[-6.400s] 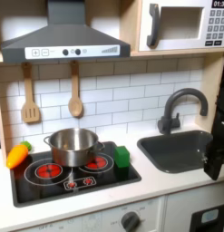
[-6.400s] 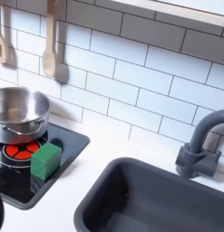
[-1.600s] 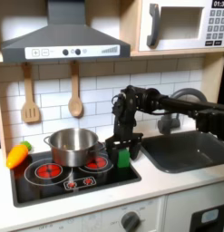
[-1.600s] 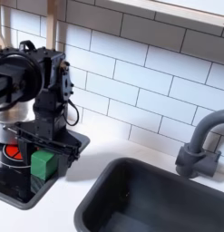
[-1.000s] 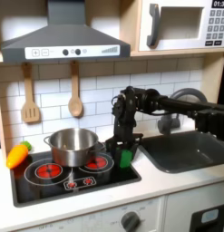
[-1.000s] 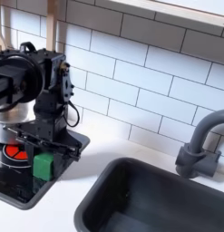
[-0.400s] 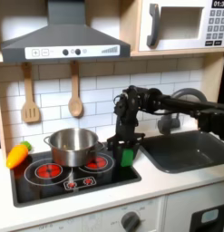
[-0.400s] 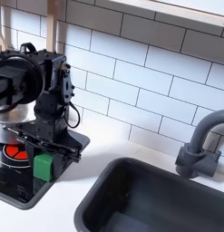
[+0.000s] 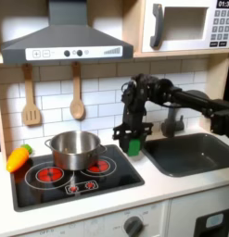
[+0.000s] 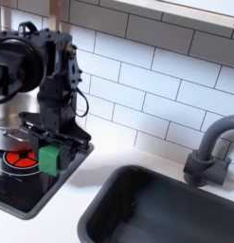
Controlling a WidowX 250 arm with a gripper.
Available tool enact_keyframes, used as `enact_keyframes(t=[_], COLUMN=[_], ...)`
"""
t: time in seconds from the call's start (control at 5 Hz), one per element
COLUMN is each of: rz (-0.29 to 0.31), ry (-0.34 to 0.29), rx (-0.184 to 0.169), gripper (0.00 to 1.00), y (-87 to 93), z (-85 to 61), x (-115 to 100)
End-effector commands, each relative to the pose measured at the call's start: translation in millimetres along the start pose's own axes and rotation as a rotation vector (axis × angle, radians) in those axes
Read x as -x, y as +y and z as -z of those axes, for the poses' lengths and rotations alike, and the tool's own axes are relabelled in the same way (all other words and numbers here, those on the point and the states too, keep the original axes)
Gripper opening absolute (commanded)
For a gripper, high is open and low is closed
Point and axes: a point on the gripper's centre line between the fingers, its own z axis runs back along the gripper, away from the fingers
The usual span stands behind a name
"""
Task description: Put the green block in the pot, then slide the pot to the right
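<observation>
Pincer [image 9: 133,143] state: we find it clamped on the green block [image 9: 134,145], with the block held clear of the stove top [image 9: 79,190] in both exterior views. In the second exterior view the pincer [image 10: 50,155] grips the green block [image 10: 49,158] from above, and the block hangs over the stove top's [image 10: 33,195] corner nearest the sink.

We locate the block just off the pot's [image 9: 74,148] rim, on the first exterior view's right of the pot, and to the right of the red burner [image 9: 99,168] on that side. It is not inside the pot. The pot [image 10: 9,112] stands upright on the stove top, behind the burners.

Beyond the pot, on the first exterior view's left, we see the carrot toy [image 9: 18,158] lying at the stove top's edge on the desk [image 9: 162,190]. The sink basin [image 9: 185,154] and tap [image 9: 173,116] sit on the first exterior view's right of the arm.
</observation>
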Motion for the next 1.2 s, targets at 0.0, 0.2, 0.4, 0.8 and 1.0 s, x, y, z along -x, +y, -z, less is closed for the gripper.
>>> enact_keyframes(t=[0.0, 0.2, 0.4, 0.8, 1.0], rz=[-0.029, -0.043, -0.068, -0.079, -0.069], ry=[-0.094, -0.124, -0.188, -0.245, -0.293], rx=[-0.05, -0.098, -0.129, -0.198, -0.235], gripper=[0.0, 0.0, 0.0, 0.0, 0.0], y=[13.6, 27.8, 45.5, 73.5, 84.9], z=[-36.2, -47.8, -63.9, -65.7, -64.3], x=[-14, -21, -27, -29, -31])
